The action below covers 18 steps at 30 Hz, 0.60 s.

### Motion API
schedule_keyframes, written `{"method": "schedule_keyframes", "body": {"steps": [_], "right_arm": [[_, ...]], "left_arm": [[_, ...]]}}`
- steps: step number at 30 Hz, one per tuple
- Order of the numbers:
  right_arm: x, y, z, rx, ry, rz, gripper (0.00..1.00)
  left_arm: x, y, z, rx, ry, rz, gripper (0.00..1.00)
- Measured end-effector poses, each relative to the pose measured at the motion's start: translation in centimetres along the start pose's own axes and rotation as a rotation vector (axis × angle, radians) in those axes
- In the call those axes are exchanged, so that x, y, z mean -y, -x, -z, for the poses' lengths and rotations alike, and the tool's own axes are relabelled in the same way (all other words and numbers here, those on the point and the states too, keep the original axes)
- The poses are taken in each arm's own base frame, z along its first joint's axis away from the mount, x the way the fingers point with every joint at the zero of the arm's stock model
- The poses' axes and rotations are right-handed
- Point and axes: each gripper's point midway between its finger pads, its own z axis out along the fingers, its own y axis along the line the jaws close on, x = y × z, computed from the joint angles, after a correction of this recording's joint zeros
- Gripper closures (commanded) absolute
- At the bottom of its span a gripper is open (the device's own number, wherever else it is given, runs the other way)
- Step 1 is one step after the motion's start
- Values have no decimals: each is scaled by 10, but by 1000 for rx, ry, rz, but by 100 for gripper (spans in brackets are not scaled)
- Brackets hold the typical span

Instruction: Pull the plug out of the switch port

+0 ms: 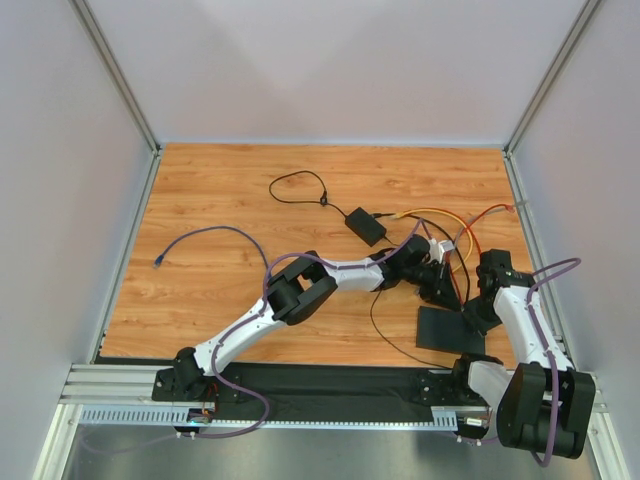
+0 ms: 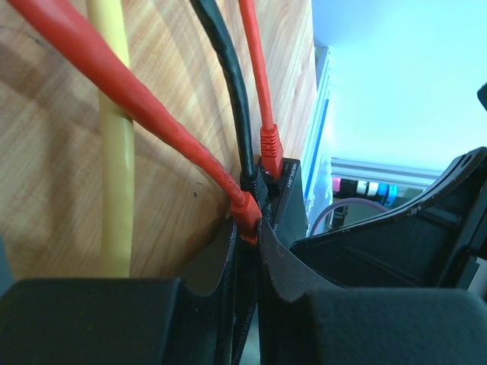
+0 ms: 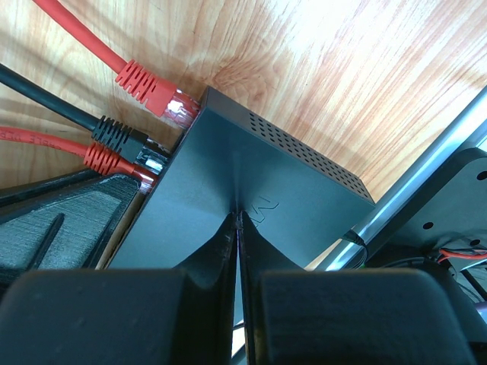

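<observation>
The switch (image 1: 447, 330) is a flat black box at the near right; it also shows in the right wrist view (image 3: 251, 175) and the left wrist view (image 2: 292, 199). Three plugs sit in its sockets: a red plug (image 3: 151, 88), a black plug (image 3: 118, 135) and a second red plug (image 3: 106, 158). My left gripper (image 2: 249, 228) is shut on that second red plug (image 2: 246, 213) right at the socket; it also shows in the top view (image 1: 442, 287). My right gripper (image 3: 237, 218) is shut, its tips resting on the switch's top face; it also shows in the top view (image 1: 476, 317).
A black power-adapter brick (image 1: 366, 225) with a looped thin cable (image 1: 300, 186) lies behind. Red and black cables run from the switch towards the back, and a yellow cable lies beside them. A blue cable (image 1: 210, 232) lies loose at the left. Metal rails frame the table (image 1: 200, 200).
</observation>
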Motion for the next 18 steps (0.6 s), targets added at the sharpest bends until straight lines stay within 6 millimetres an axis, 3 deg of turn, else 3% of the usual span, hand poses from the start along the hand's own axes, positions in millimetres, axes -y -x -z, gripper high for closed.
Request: {"method": "schedule_keyframes", "body": {"steps": [18], "right_arm": [[-3, 1, 1, 1, 7, -1, 97]], "left_arm": [[2, 6, 7, 38, -68, 21, 100]]}}
